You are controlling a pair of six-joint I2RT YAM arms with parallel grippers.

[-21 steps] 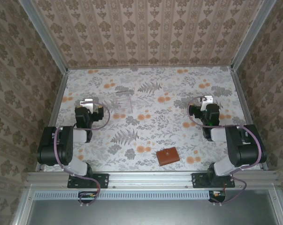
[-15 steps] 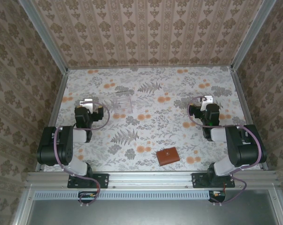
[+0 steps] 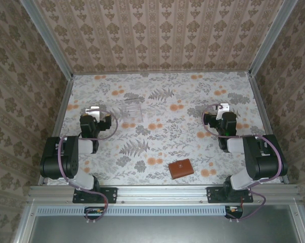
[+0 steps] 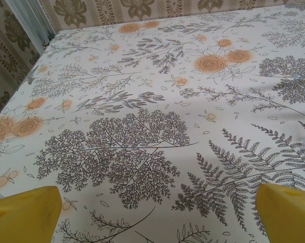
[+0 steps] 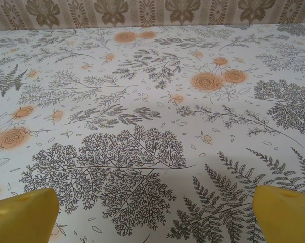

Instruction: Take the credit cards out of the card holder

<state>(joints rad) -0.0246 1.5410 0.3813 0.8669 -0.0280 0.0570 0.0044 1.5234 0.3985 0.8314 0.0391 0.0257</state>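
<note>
The left arm (image 3: 61, 158) stands folded over its base, well to the left of the card holder (image 3: 180, 168), with the upper link doubled back and the wrist pointing to the far side. The left gripper (image 3: 93, 110) sits beyond the card holder and far to its left, jaws spread wide and holding nothing. In the left wrist view its yellow fingers (image 4: 23, 215) sit at the two lower corners. The right arm (image 3: 261, 158) is folded the same way to the right of the card holder. The right gripper (image 3: 223, 108) lies beyond it to the right, likewise spread wide and empty, yellow fingers (image 5: 20, 215) apart.
</note>
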